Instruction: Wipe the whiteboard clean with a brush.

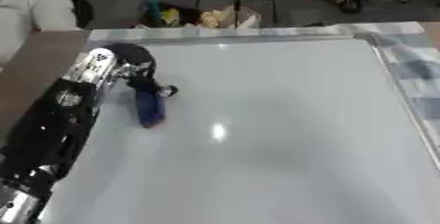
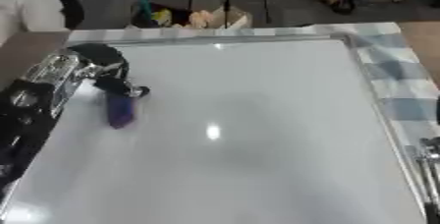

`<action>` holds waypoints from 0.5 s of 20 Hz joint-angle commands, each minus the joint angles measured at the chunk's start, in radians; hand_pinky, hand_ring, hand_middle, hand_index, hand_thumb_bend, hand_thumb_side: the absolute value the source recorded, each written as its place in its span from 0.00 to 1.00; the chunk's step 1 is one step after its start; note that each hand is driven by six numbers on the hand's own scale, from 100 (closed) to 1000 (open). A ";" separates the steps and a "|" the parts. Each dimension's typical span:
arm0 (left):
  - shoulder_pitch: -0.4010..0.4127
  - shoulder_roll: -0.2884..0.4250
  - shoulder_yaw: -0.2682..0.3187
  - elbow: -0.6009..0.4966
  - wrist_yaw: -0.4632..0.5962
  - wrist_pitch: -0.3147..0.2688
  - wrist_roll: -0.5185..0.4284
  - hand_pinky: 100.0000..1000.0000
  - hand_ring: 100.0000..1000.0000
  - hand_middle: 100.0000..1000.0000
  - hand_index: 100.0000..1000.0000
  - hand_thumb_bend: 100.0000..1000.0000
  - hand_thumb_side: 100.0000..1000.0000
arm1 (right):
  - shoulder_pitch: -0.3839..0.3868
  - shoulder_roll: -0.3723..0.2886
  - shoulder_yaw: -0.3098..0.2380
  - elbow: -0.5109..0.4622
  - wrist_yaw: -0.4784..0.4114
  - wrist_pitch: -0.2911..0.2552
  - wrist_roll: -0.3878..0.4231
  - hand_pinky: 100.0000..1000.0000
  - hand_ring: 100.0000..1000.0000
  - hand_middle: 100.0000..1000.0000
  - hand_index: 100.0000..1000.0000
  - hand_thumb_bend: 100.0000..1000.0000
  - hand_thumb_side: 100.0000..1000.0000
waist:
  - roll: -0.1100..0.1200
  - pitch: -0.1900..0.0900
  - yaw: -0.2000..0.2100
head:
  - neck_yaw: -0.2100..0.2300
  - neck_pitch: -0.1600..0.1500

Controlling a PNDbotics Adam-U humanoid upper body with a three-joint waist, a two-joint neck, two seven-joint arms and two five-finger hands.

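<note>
The left robot hand (image 1: 137, 68) reaches in from the left side, its fingers curled around the top of a blue brush (image 1: 150, 109). The brush points down and toward the robot, its lower end resting on the whiteboard (image 1: 275, 134) near the board's left edge, in the far-left part. No writing or marks can be read on the board; its surface looks plain white with a small glare spot near the middle. Most of the board lies open to the right of the brush and toward the robot. A metal frame runs along the far and right edges. Beyond the right edge, a checked cloth (image 2: 391, 85) covers the tabletop (image 1: 34, 66).
</note>
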 commanded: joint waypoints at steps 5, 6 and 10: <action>-0.008 0.020 -0.004 -0.024 -0.022 0.010 -0.005 0.29 0.45 0.44 0.66 0.43 1.00 | -0.006 -0.005 -0.005 -0.015 -0.009 -0.002 0.002 0.75 0.84 0.63 0.76 0.00 0.85 | -0.006 -0.034 0.005 | -0.004 0.008; -0.007 0.018 -0.003 -0.019 -0.029 0.010 -0.004 0.29 0.45 0.44 0.66 0.43 1.00 | -0.007 -0.005 -0.006 -0.015 -0.010 -0.002 0.002 0.75 0.84 0.63 0.76 0.00 0.85 | -0.006 -0.035 0.005 | -0.003 0.008; -0.003 0.016 -0.002 -0.001 -0.084 0.014 0.005 0.31 0.47 0.45 0.67 0.43 1.00 | -0.008 -0.004 -0.006 -0.015 -0.011 -0.003 0.002 0.75 0.84 0.63 0.76 0.00 0.85 | -0.008 -0.038 0.005 | 0.000 0.006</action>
